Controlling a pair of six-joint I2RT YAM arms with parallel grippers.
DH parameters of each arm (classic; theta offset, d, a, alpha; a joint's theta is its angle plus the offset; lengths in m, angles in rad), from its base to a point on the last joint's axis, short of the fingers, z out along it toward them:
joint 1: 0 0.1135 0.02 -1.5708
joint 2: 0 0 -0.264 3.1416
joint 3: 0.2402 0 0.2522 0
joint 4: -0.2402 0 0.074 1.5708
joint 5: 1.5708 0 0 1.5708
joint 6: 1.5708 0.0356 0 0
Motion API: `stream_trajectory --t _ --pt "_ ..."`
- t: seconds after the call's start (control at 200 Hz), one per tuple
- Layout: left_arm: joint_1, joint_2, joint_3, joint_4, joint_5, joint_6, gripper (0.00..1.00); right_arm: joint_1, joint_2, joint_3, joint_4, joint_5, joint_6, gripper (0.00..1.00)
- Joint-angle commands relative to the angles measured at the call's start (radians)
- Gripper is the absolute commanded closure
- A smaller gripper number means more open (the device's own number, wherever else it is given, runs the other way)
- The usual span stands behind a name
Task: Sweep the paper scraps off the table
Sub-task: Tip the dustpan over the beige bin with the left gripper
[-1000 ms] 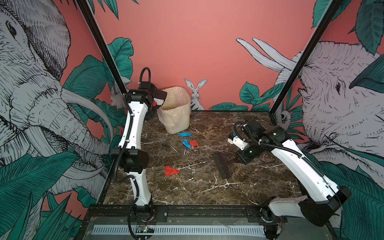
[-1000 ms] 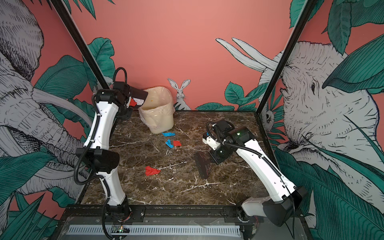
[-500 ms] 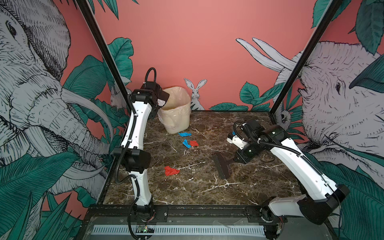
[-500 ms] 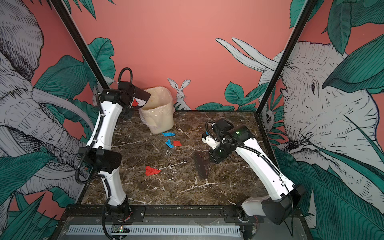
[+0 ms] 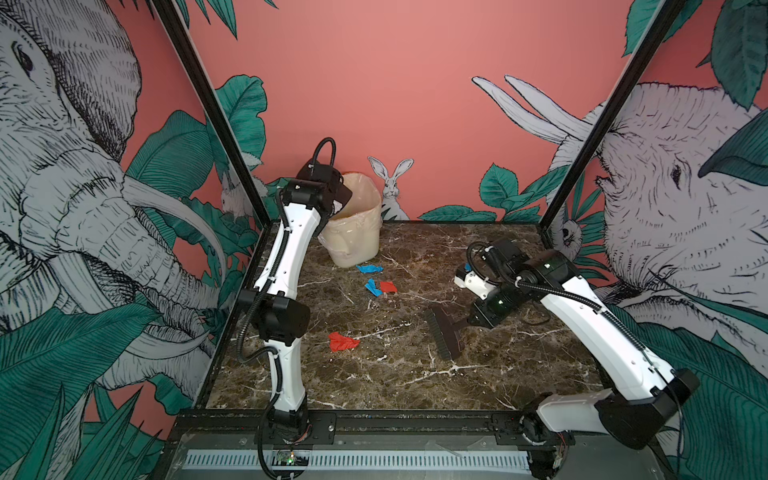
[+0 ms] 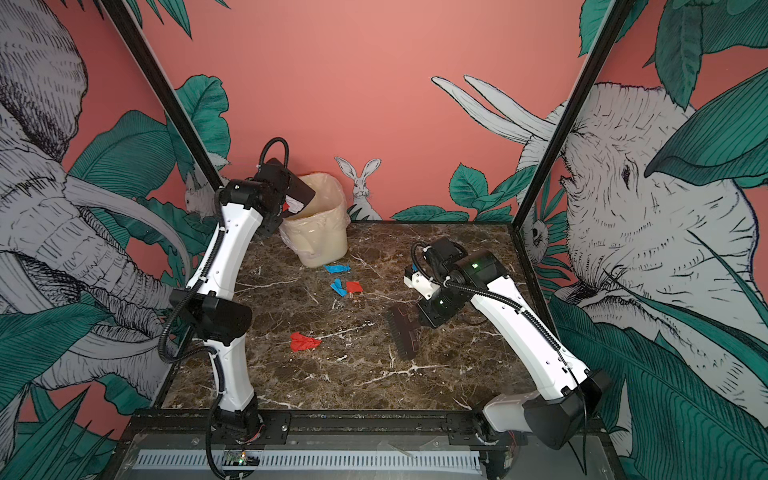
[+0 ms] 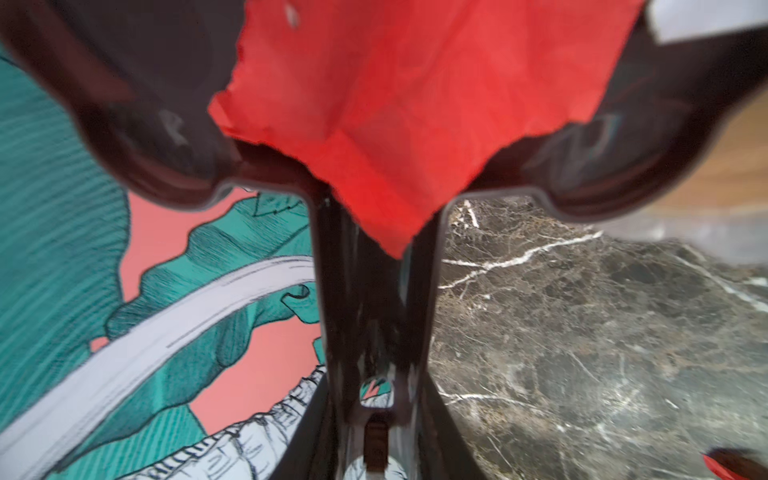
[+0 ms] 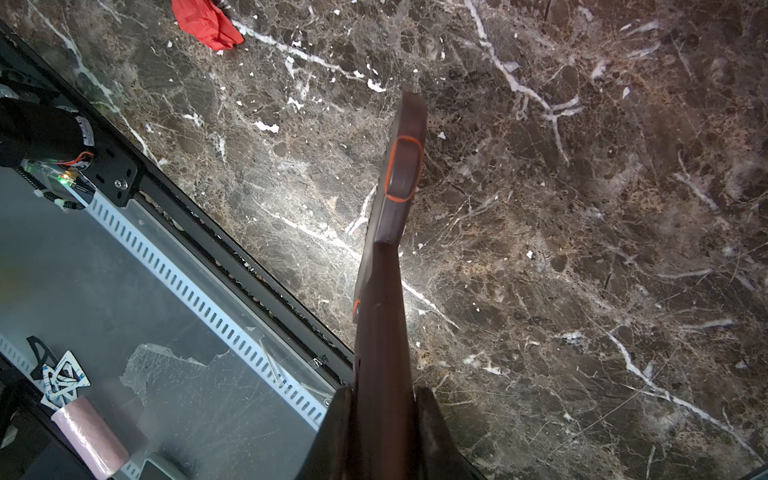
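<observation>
At approx 11 o'clock on the tabletop (image 5: 415, 382) (glossy dark brown marble pattern w/ white veins) stands the bin (image 5: 357, 245): cream, tapered, lined w/ a wrinkled clear plastic bag. The left tool (image 7: 376, 415) is clamped on the handle of a dustpan (image 6: 300, 191), which is dark smooth plastic, flat & scoop-shaped, and held tilted over the bin's rim. Left wrist view: a red scrap (image 7: 374, 104), thin paper w/ torn jagged edges, lies in the pan & droops onto the handle. A white scrap (image 7: 702, 20) sits at the pan's edge, mostly cut off.

The right tool (image 8: 384, 419) is closed tight on the handle of a brush (image 5: 444, 334), approx 3 o'clock of centre. The brush is dark, w/ a long narrow head, short stiff bristles & an orange-outlined oval on its back. Can't tell if the bristles touch the tabletop.

Paper scraps (image 6: 353, 286) on the tabletop:
- A crumpled blue strip (image 5: 369, 269) lies just in front of the bin.
- A blue shred (image 5: 372, 287) lies just beside a flat red square (image 5: 387, 286), approx 11 o'clock of centre.
- A crumpled red wad (image 5: 341, 341) lies at 8 o'clock, well apart from the brush.
- Tiny white flecks (image 8: 266, 126) dot the marble.

Vs 1 s ago: the left arm has turned the dustpan a little further over the bin's rim. Right arm, brush & the four loose scraps are unchanged.
</observation>
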Motion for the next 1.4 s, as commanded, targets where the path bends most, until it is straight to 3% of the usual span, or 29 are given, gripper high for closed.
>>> stream_trajectory --t 0.0,0.12,0.365,0.715,0.87,1.215,1.395 --pt "-0.009 -0.006 0.007 0.052 -0.107 0.066 1.00 -0.003 -0.011 0.009 -0.018 -0.023 -0.006 1.00" --pt "-0.015 -0.009 -0.016 0.096 -0.157 0.123 1.00 -0.003 -0.013 0.005 -0.018 -0.023 -0.006 1.00" --pt "-0.067 -0.031 -0.119 0.301 -0.287 0.360 1.00 -0.002 -0.008 0.009 -0.018 -0.026 -0.008 1.00" --pt "-0.146 -0.140 -0.453 1.035 -0.415 0.968 1.00 -0.003 -0.026 -0.003 -0.021 -0.020 -0.008 1.00" --pt "-0.162 -0.173 -0.535 1.250 -0.413 1.149 1.00 -0.003 -0.029 -0.004 -0.021 -0.021 -0.009 1.00" --pt "-0.163 -0.227 -0.628 1.406 -0.394 1.303 1.00 -0.002 -0.038 -0.003 -0.021 -0.020 -0.009 1.00" --pt "-0.164 -0.242 -0.635 1.435 -0.400 1.315 1.00 -0.003 -0.040 0.000 -0.021 -0.016 -0.006 1.00"
